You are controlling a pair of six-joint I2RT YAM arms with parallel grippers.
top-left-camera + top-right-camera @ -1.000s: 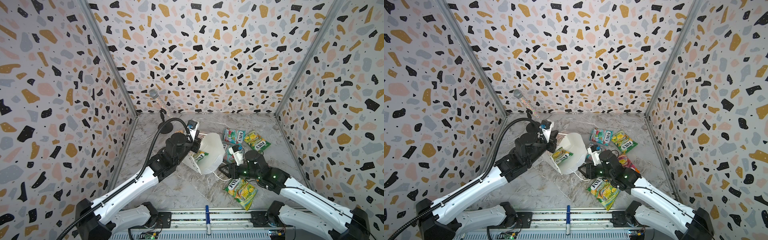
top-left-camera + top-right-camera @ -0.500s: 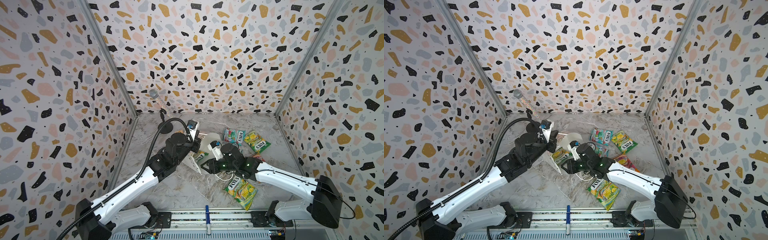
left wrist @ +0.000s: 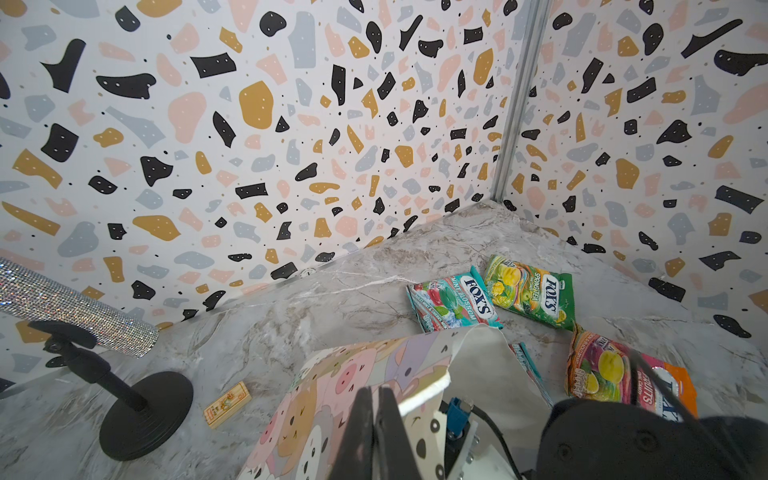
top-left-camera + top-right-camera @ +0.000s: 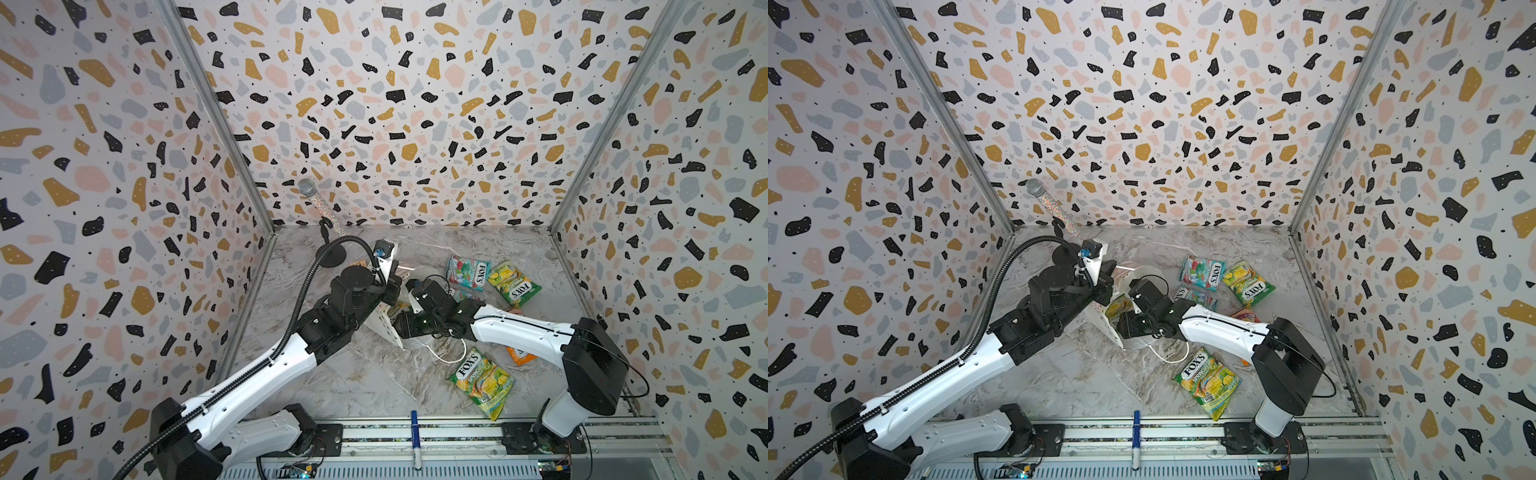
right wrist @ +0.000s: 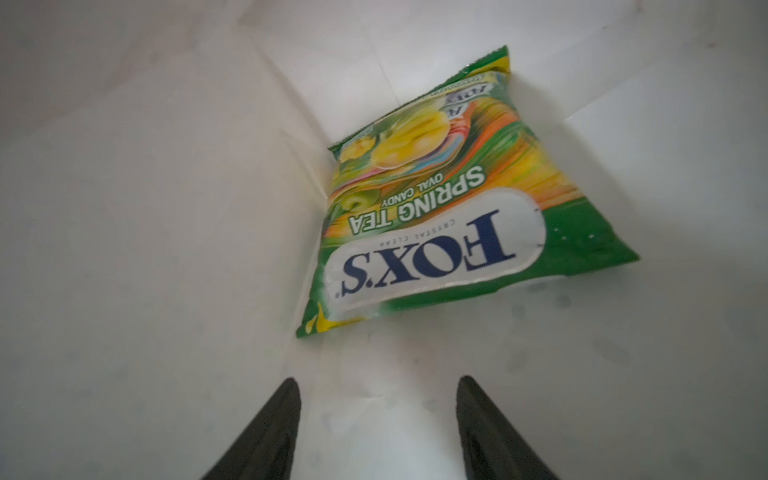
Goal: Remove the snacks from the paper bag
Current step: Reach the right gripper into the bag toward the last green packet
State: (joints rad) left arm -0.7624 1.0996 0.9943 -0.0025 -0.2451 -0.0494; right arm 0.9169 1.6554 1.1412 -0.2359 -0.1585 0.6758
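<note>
The paper bag [image 4: 386, 328] [image 4: 1109, 328] lies on its side with its mouth toward the right arm. My left gripper [image 3: 379, 388] is shut on the bag's rim [image 3: 424, 386], whose outside shows cartoon animals. My right gripper [image 5: 378, 379] is inside the bag, open and holding nothing. A yellow-green snack [image 5: 436, 208] [image 4: 1116, 307] lies just ahead of it against the bag's bottom. Outside the bag lie a teal-red snack [image 4: 467, 272] [image 3: 453, 303], two yellow-green ones [image 4: 513, 286] [image 4: 482, 382] and an orange one [image 4: 519, 355]. My right arm partly hides another teal one [image 4: 465, 295].
A glittery microphone on a black stand [image 4: 328, 232] is at the back left, and a small tan wooden block [image 3: 226, 404] lies near it. A blue marker [image 4: 415, 432] rests on the front rail. Patterned walls close in three sides.
My right gripper has moved left from beside the loose packets into the bag's mouth, and its jaws have spread wider. The left arm has held still on the rim.
</note>
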